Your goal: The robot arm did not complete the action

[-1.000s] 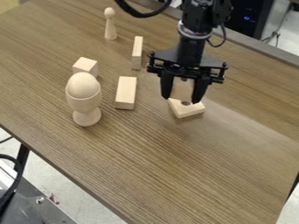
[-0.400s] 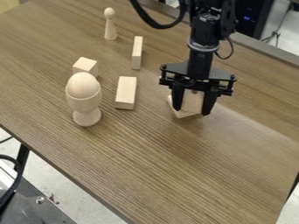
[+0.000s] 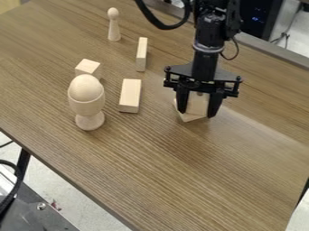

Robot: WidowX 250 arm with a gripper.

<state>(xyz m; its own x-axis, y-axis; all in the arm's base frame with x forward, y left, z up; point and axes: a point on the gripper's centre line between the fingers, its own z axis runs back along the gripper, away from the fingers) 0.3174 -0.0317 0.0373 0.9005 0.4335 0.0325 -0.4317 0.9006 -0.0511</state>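
My black two-fingered hand clamps a pale wooden block, right of centre; lowering crookedly could knock the flat wooden piece beneath.

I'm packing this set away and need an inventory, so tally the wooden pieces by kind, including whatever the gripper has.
Blocks, one in the gripper: 5
Egg: 1
Egg cup: 1
Round-headed peg: 1
Total: 8
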